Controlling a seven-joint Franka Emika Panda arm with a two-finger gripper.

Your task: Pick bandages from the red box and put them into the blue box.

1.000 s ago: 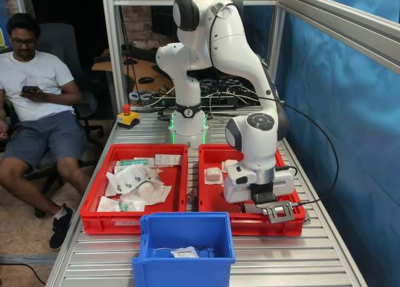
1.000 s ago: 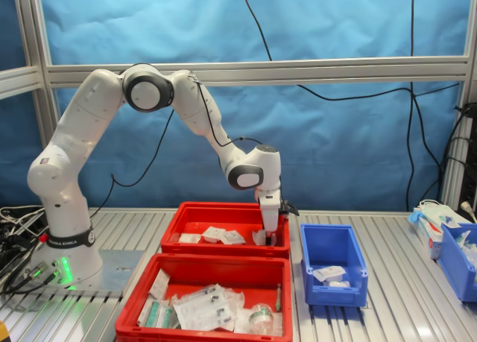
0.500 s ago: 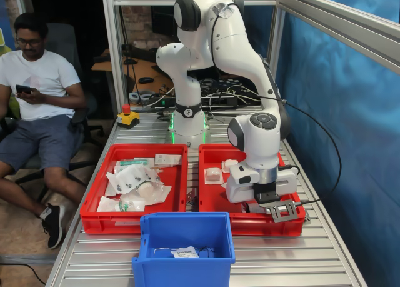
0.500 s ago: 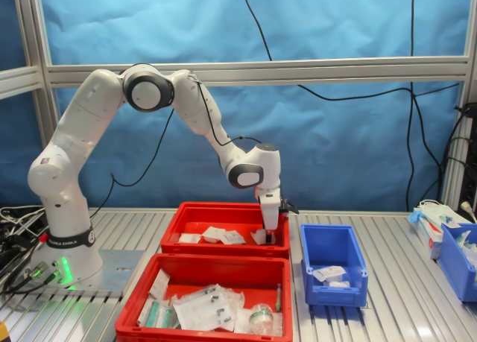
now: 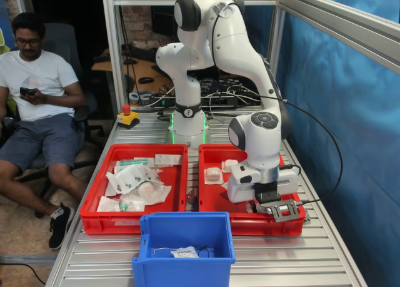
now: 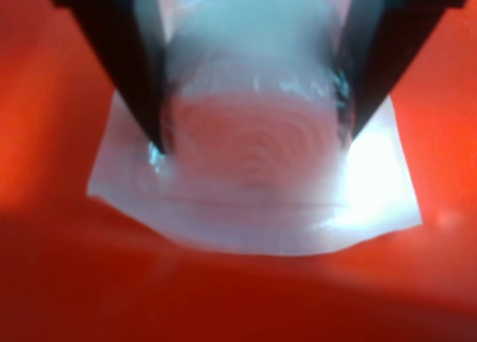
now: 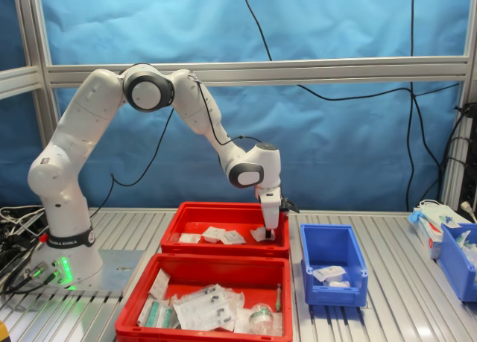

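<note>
The white Franka arm [image 7: 112, 126] reaches down into the wide shallow red plastic tray [image 5: 212, 202] that holds a few small white packets; in the second exterior view this tray [image 7: 195, 217] is the farther of the two red trays. The tool [image 6: 250, 144] sits low inside the tray near the end closest to the deep blue plastic bin [image 7: 333, 264]. In the wrist view, two dark fingers [image 6: 134, 81] stand one at each side of a flat white bandage packet in clear wrap [image 6: 253, 178], and both touch its wrap. The jaws are still closing on the packet and do not yet grip it. The packet lies just above or on the red floor; contact cannot be determined because the picture is blurred. Further white packets [image 7: 222, 236] lie on the tray floor nearer the arm's base. The twin red tray [image 5: 134, 224] holds large clear plastic wrappers [image 5: 134, 181]. The blue bin, seen also in the first exterior view [image 5: 184, 262], stands on the ribbed metal table [image 7: 395, 312] just beside the red trays and contains white packets [image 7: 329, 273]. A seated person [image 5: 34, 93] is visible at the first exterior view's left.
</note>
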